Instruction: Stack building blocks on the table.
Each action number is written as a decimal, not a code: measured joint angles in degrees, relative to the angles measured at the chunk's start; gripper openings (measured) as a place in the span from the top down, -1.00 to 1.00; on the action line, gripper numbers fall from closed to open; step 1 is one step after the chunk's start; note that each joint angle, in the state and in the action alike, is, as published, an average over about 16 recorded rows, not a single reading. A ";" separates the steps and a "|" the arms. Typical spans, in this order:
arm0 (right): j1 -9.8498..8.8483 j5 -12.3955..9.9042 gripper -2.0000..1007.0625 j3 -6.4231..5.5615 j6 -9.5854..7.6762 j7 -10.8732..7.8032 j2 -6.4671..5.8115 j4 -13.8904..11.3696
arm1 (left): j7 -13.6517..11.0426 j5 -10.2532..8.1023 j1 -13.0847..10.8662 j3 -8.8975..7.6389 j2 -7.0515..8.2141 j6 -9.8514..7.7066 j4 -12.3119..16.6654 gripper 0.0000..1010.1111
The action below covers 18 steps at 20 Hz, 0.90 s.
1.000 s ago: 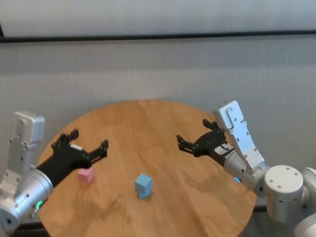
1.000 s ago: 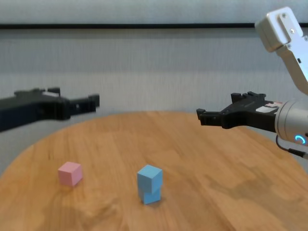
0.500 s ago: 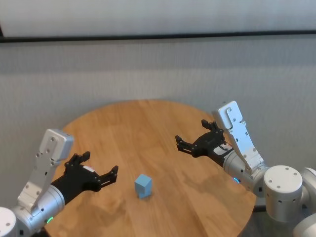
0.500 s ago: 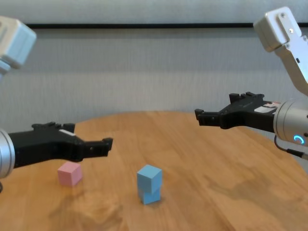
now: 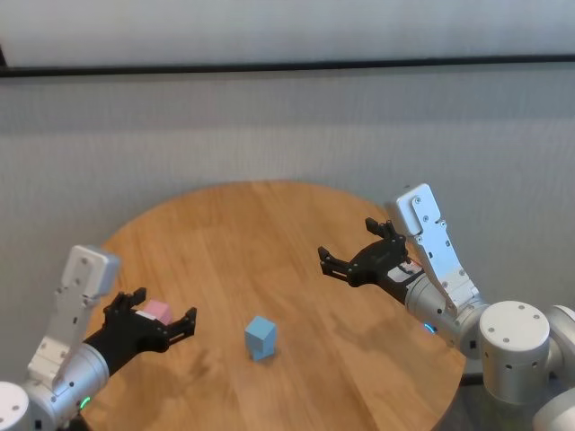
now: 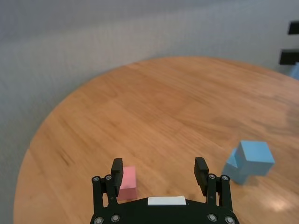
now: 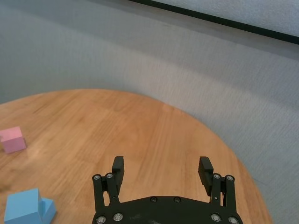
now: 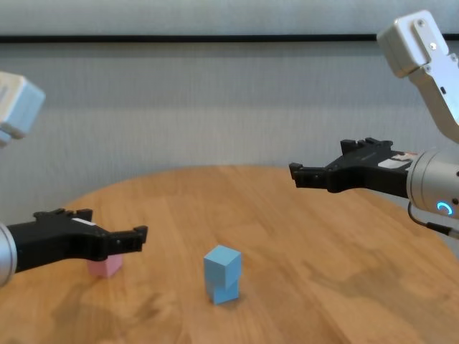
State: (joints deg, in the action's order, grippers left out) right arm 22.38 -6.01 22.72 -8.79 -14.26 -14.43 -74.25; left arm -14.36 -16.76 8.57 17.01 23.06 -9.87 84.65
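Note:
Two light blue building blocks [image 5: 260, 338] stand stacked, the upper one turned askew, near the front middle of the round wooden table [image 5: 269, 233]; the stack also shows in the chest view [image 8: 223, 274]. The pink block [image 5: 157, 311] lies alone at the left. My left gripper [image 5: 163, 305] is open and low over the table. In the left wrist view the pink block [image 6: 127, 183] sits just inside one fingertip [image 6: 117, 164], off centre between the jaws. My right gripper [image 5: 349, 241] is open and empty, held above the table's right side, well away from the blocks.
The table's round edge [image 8: 179, 172] curves well behind the blocks. A grey wall [image 5: 287, 126] stands behind it. Bare wood [image 7: 93, 126] lies between the stack and the right gripper.
My left gripper has dropped from above the table's left side and drawn back to the pink block, which now shows between its fingers. The right arm has barely moved.

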 joint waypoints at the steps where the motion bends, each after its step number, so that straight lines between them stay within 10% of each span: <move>1: 0.00 -0.01 -0.99 0.00 0.00 -0.01 0.00 -0.01 | -0.10 -0.03 0.19 -0.19 -0.27 0.21 -0.72 -0.98; 18: -0.02 -0.08 -0.99 0.06 -0.06 -0.04 0.03 -0.07 | -3.88 2.02 6.34 -0.70 -2.70 2.93 -11.98 -0.98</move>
State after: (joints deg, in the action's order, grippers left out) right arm 22.36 -6.09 22.78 -8.85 -14.30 -14.39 -74.31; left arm -18.24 -14.74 14.91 16.30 20.35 -6.94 72.67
